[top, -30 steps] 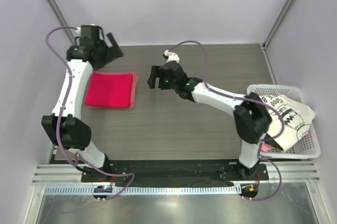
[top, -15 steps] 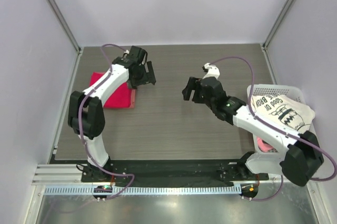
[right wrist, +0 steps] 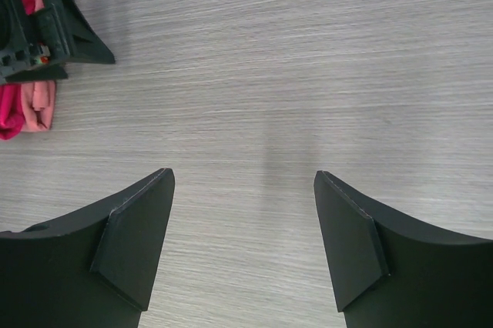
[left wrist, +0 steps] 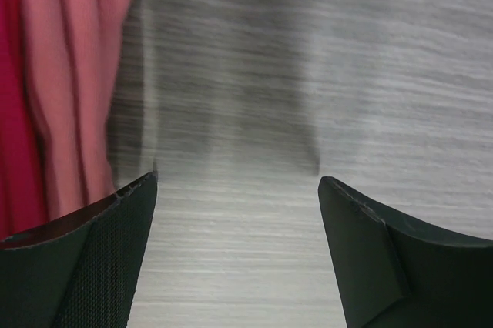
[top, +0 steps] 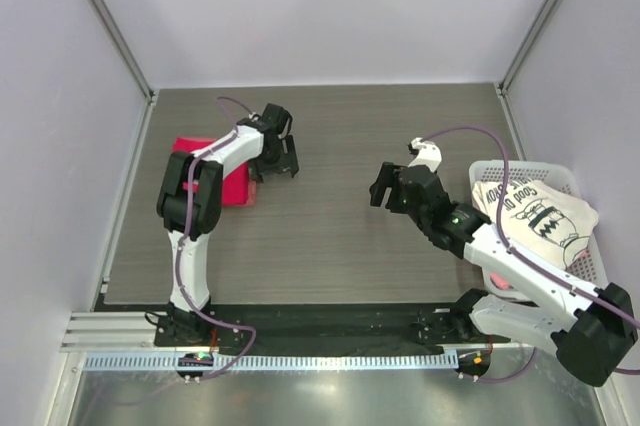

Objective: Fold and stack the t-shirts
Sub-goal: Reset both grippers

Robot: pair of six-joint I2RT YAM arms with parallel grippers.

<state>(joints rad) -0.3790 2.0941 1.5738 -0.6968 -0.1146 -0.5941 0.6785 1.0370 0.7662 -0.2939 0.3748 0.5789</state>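
Lowers left pincer [top: 285, 158] to the red shirt [top: 235, 188] atop the pink shirt [left wrist: 77, 74] and pulls right pincer [top: 385, 189] back toward the basket [top: 600, 291], both released and empty, the left likely to grip the red shirt.

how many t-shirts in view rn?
3. Crimson t-shirt folded at the table left, salmon-pink t-shirt stacked under it, white printed t-shirt draped over the basket at right. A pink scrap in the basket may be a fourth, mostly hidden.
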